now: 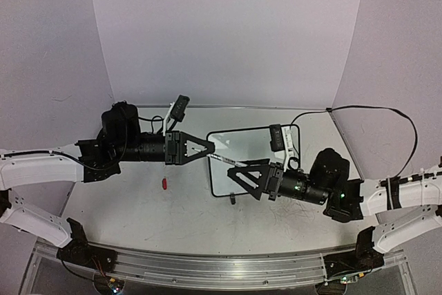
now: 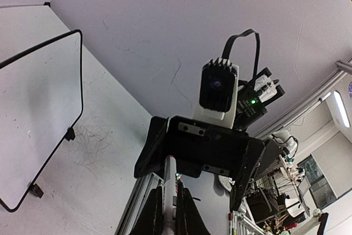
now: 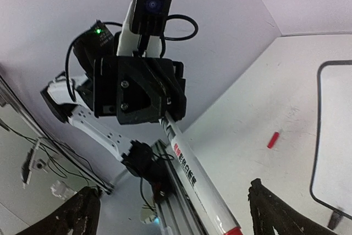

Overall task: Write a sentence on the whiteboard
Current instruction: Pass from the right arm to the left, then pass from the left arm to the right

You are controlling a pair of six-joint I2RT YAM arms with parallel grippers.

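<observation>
Grips a white marker (image 3: 190,175) in the left pincer (image 1: 211,147), fingers shut tight on the barrel. Aims the marker across at the right pincer (image 1: 243,172), fingers spread wide on either side of the red-banded end and clear of it. Holds both pincers raised above the tabletop (image 1: 138,205), meeting over the left edge of the whiteboard (image 1: 245,144). Has the whiteboard lying on the tabletop right of centre, black feet on its near edge. Shows a small red cap (image 1: 164,184) on the tabletop, left of the whiteboard and apart from it.
</observation>
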